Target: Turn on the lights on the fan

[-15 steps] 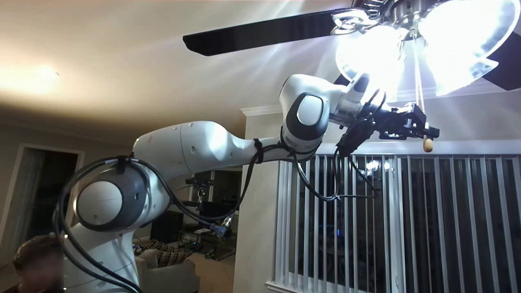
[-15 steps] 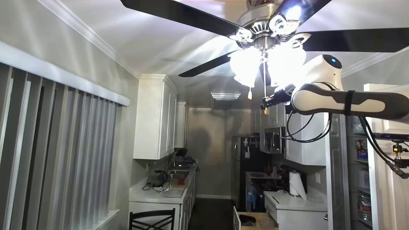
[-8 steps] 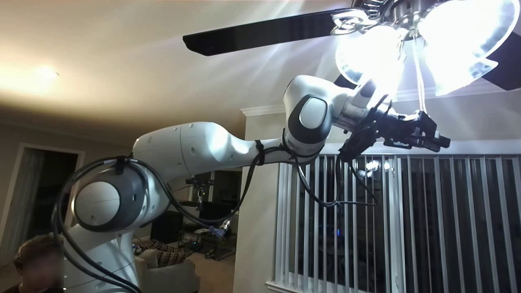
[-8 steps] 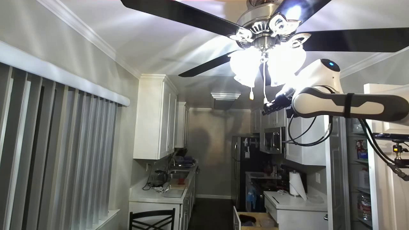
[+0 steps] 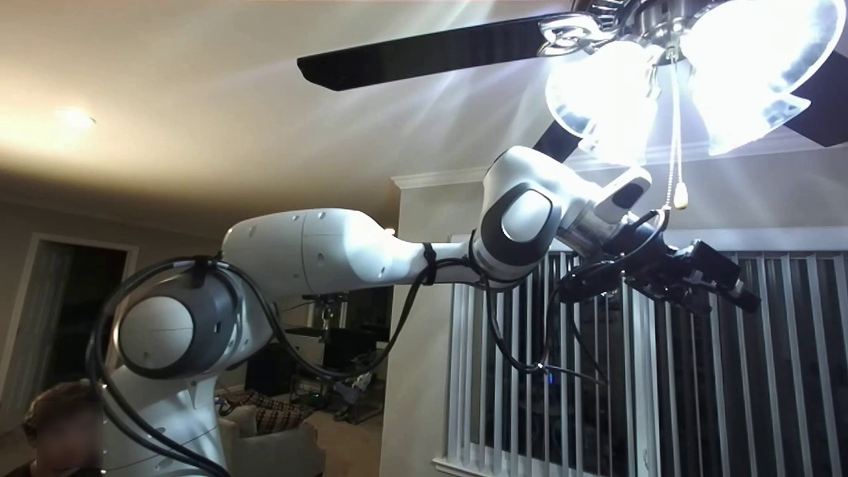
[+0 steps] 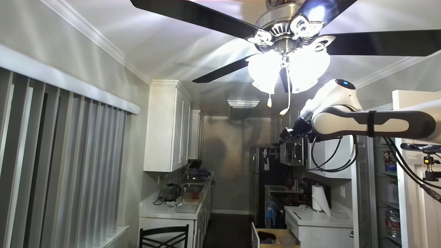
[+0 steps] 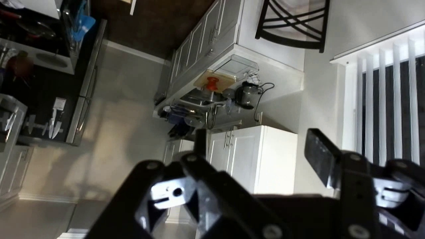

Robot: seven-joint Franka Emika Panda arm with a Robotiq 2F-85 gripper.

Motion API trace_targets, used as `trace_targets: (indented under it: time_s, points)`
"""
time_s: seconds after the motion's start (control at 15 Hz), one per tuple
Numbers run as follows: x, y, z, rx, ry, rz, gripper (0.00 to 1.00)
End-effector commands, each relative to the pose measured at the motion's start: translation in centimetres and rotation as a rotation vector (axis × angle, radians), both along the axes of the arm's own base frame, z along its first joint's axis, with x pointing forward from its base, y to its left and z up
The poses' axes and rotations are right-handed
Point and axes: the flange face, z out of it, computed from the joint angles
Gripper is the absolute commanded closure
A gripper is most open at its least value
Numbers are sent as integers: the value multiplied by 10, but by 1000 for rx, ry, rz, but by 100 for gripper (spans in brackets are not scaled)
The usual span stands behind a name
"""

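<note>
Lights (image 6: 306, 70) are glowing; the empty claw (image 7: 260, 150) is gaping wide; backing toward exterior-view six o'clock should be sparing the chains (image 5: 676, 126)

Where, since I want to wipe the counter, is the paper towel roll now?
In an exterior view, at lower right, the paper towel roll stands on the white counter, left of the pale wall plate, with the open drawer down to its left.
</note>
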Motion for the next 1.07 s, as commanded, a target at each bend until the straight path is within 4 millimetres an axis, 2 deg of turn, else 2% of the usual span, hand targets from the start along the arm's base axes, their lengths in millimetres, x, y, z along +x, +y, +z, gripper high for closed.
trace_targets:
  time_s: [0.0, 0.67, 0.73, 1.0]
  points:
    - [-6, 1, -13, 26, 84, 31, 0]
    - [-5, -15, -54, 82, 222, 28, 0]
    - [4, -16, -48, 76, 197, -9, 0]
    - [4, -16, -52, 81, 204, -3, 0]
